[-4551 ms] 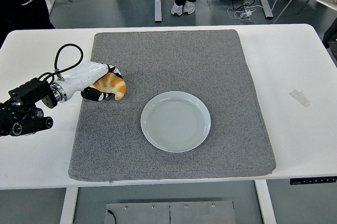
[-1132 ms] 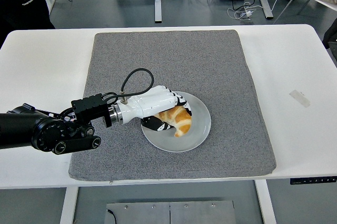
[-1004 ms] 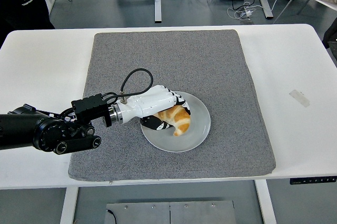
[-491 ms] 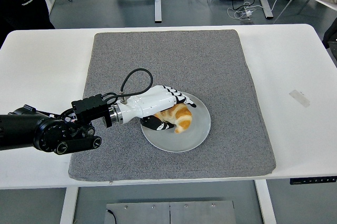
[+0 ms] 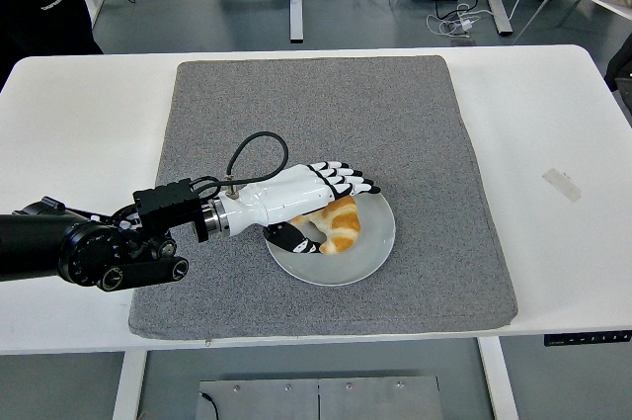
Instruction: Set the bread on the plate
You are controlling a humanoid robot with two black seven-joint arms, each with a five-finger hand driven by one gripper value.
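While on the plate [image 5: 367, 250], bread [image 5: 339, 225] underlies left robot hand [image 5: 308, 198].

Left robot hand [image 5: 314, 193], fingers spread flat

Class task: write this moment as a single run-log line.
left robot hand: open, fingers spread above bread | golden-brown croissant-shaped bread: lying on round pale plate | plate: on grey felt mat | right robot hand: not visible

single high head view, angled forward and down over the white table [image 5: 79, 104]
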